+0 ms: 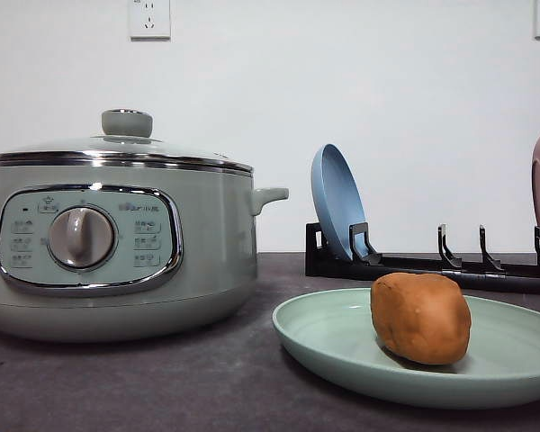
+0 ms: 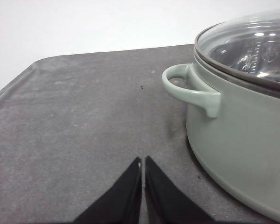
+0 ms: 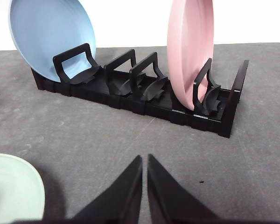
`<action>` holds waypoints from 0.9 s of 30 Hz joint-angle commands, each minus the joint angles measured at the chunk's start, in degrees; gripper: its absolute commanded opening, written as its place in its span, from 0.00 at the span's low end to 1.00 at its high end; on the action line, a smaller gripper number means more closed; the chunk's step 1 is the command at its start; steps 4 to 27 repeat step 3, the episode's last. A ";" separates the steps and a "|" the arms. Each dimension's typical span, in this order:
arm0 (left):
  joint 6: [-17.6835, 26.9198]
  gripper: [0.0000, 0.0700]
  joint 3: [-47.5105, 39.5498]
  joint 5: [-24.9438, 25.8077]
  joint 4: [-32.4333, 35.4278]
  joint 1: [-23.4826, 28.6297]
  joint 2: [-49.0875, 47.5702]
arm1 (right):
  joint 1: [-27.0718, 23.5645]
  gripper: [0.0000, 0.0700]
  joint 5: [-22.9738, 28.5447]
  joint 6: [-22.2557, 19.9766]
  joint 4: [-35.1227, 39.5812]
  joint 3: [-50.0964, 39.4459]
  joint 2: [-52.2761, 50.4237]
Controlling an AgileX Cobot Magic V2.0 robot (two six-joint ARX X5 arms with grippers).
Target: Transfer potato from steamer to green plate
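My left gripper [image 2: 143, 161] and right gripper [image 3: 145, 158] hang clenched, empty, while the potato [image 1: 421, 317], likely firm, matte, best pinched across its middle, sits inside the green plate [image 1: 324, 337] near the bench's front edge.

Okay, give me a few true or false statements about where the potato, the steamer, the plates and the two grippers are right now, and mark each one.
1. The potato lies on the green plate. True.
2. The steamer has its lid off. False: the glass lid sits on it.
3. The blue plate stands on edge in the black rack. True.
4. The left gripper holds the potato. False: its fingers are closed on nothing, above bare table beside the steamer's handle.
5. The pink plate lies flat on the table. False: it stands in the rack.
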 commanded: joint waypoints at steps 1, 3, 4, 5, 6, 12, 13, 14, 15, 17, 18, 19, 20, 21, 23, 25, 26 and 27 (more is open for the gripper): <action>-0.09 0.01 -1.01 0.04 -0.64 0.09 -0.11 | -0.09 0.01 0.00 -0.43 0.46 -0.31 -0.09; -0.09 0.01 -1.01 0.04 -0.64 0.09 -0.11 | -0.09 0.01 0.00 -0.43 0.46 -0.31 -0.09; -0.09 0.01 -1.01 0.04 -0.64 0.09 -0.11 | -0.09 0.01 0.00 -0.43 0.46 -0.31 -0.09; -0.09 0.01 -1.01 0.04 -0.64 0.09 -0.11 | -0.09 0.01 0.00 -0.43 0.46 -0.31 -0.09; -0.09 0.01 -1.01 0.04 -0.64 0.09 -0.11 | -0.09 0.01 0.00 -0.43 0.46 -0.31 -0.09; -0.09 0.01 -1.01 0.04 -0.64 0.09 -0.11 | -0.09 0.01 0.00 -0.43 0.46 -0.31 -0.09; -0.09 0.01 -1.01 0.04 -0.64 0.09 -0.11 | -0.09 0.01 0.00 -0.43 0.46 -0.31 -0.09; -0.09 0.01 -1.01 0.04 -0.64 0.09 -0.11 | -0.09 0.01 0.00 -0.43 0.46 -0.31 -0.09; -0.09 0.01 -1.01 0.04 -0.64 0.09 -0.11 | -0.09 0.01 0.00 -0.43 0.46 -0.31 -0.09; -0.09 0.01 -1.01 0.04 -0.64 0.09 -0.11 | -0.09 0.01 0.00 -0.43 0.46 -0.31 -0.09; -0.09 0.01 -1.01 0.04 -0.64 0.09 -0.11 | -0.09 0.01 0.00 -0.43 0.46 -0.31 -0.09; -0.09 0.01 -1.01 0.04 -0.64 0.09 -0.11 | -0.09 0.01 0.00 -0.43 0.46 -0.31 -0.09; -0.09 0.01 -1.01 0.04 -0.64 0.09 -0.11 | -0.09 0.01 0.00 -0.43 0.46 -0.31 -0.09; -0.09 0.01 -1.01 0.04 -0.64 0.09 -0.11 | -0.09 0.01 0.00 -0.43 0.46 -0.31 -0.09; -0.09 0.01 -1.01 0.04 -0.64 0.09 -0.11 | -0.09 0.01 0.00 -0.43 0.46 -0.31 -0.09; -0.09 0.01 -1.01 0.04 -0.64 0.09 -0.11 | -0.09 0.01 0.00 -0.43 0.46 -0.31 -0.09; -0.09 0.01 -1.01 0.04 -0.64 0.09 -0.11 | -0.09 0.01 0.00 -0.43 0.46 -0.31 -0.09; -0.09 0.01 -1.01 0.04 -0.64 0.09 -0.11 | -0.09 0.01 0.00 -0.43 0.46 -0.31 -0.09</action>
